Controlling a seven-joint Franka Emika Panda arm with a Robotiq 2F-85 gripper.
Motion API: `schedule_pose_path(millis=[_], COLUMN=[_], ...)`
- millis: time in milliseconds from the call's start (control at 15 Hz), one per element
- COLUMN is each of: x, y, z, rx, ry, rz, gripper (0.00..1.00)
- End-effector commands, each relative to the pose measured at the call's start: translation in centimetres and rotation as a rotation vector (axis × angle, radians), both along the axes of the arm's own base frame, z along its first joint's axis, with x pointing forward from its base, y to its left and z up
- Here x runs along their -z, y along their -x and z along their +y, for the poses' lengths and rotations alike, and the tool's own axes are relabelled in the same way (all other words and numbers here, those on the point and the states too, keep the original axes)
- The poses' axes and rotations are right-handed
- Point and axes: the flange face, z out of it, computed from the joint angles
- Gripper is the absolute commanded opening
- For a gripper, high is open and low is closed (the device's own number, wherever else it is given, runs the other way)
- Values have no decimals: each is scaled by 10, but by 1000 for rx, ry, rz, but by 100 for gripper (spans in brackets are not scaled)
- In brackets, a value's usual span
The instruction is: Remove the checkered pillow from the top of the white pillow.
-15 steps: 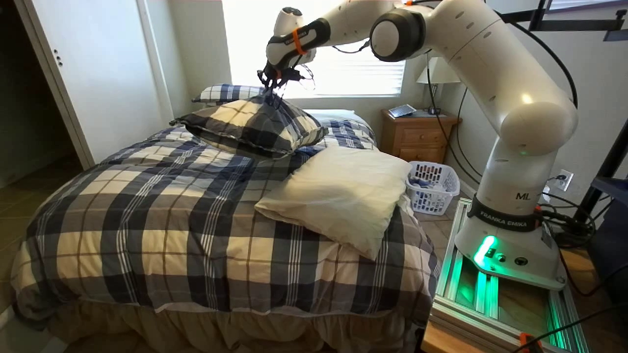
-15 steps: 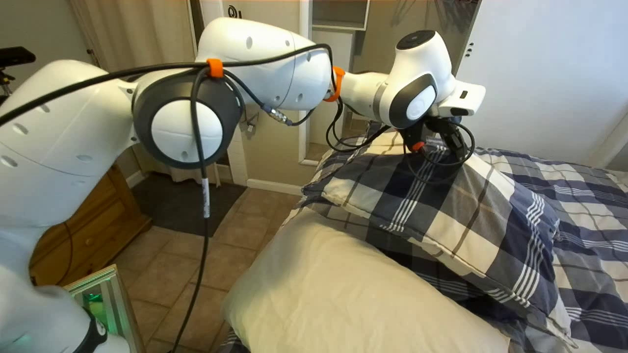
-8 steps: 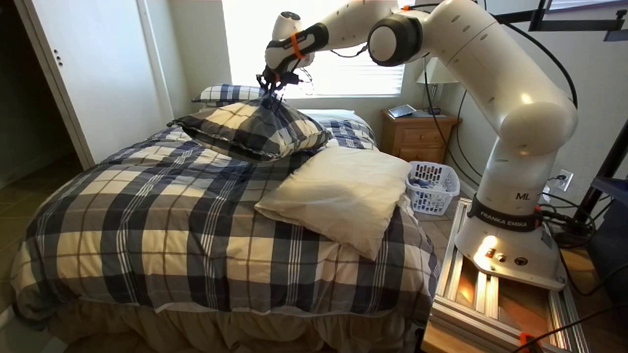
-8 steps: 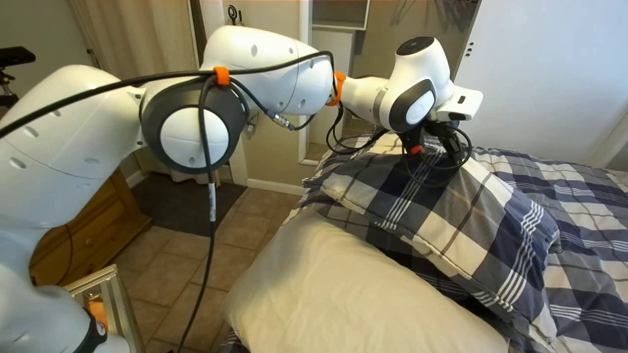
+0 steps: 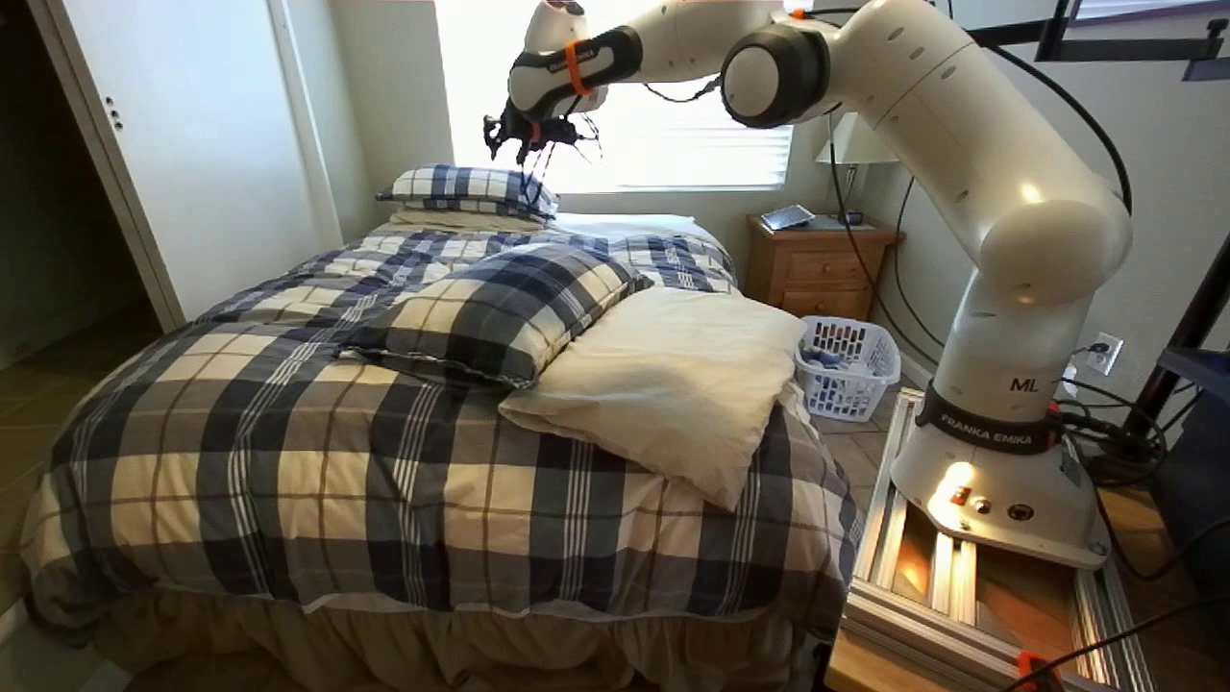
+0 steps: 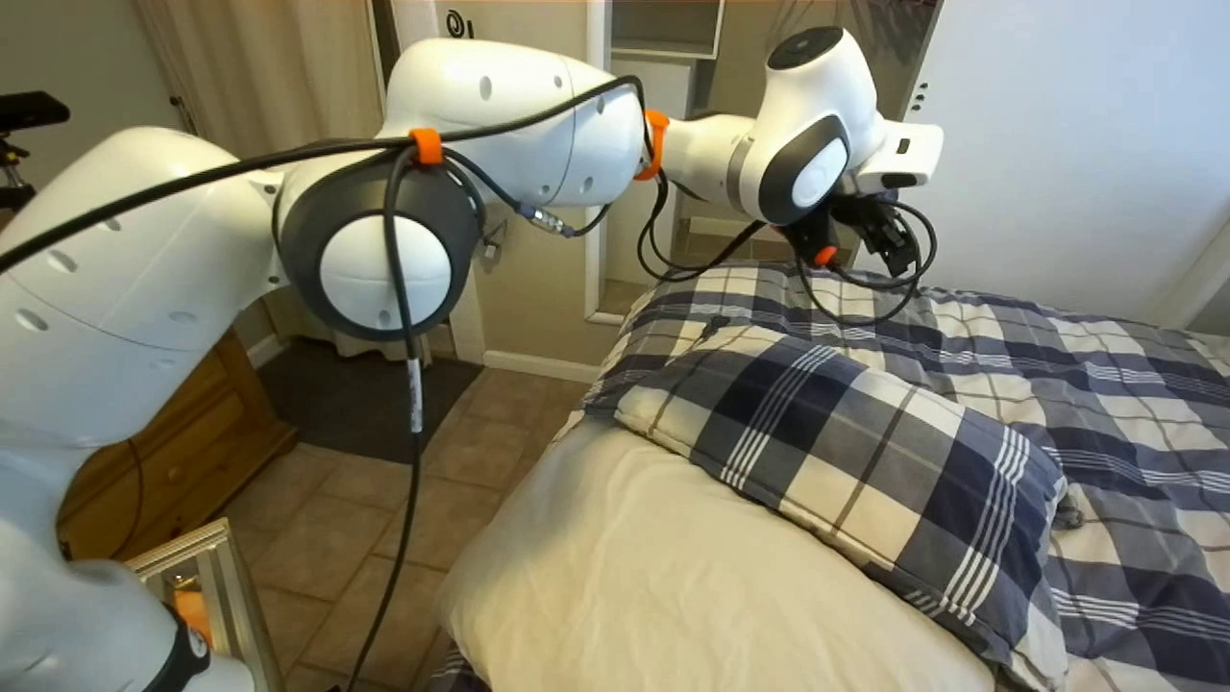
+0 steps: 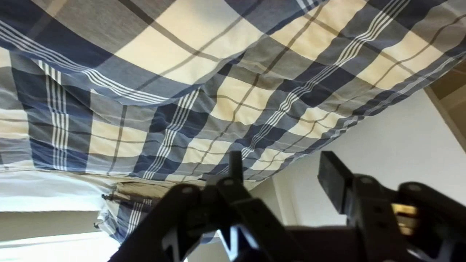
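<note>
The checkered pillow, in navy, white and tan plaid, lies on the bed in both exterior views. Its near edge runs against the side of the white pillow; I cannot tell whether it overlaps that side slightly. The white pillow's broad top shows bare in an exterior view. My gripper hangs above the checkered pillow, apart from it. Between its spread fingers in the wrist view, the gripper holds nothing, and part of the checkered pillow shows at the top of that view.
A plaid bedspread covers the bed. Another plaid pillow sits at the headboard end, below the window. A nightstand with a lamp and a laundry basket stand beside the bed, near the arm's base.
The gripper has opened and let go of the checkered pillow, then risen. The pillow, peaked and lifted before, has dropped onto the bed and flattened. The white pillow has stayed put.
</note>
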Motion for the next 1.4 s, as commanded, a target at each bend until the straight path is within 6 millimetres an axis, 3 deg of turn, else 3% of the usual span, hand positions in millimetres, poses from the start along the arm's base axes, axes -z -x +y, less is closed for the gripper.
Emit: schedule_pose_path(millis=[0,67,200,533,800,933,1000,1333], x=[-36,-46,-66,-109,-122,-119,-122,-119], y=[9,16,32,81,110,119,101,102], z=[12,18,29,41,40,38,39,39], rx=[-73,-99,-155,-218,-205,-213,-199,-200], ry=[2,-18,-49,-71,-35,-3,-36,-35], rz=[28,71,175,418,491,489,473,480], gripper=[88,96,100,100,100,100,100,100])
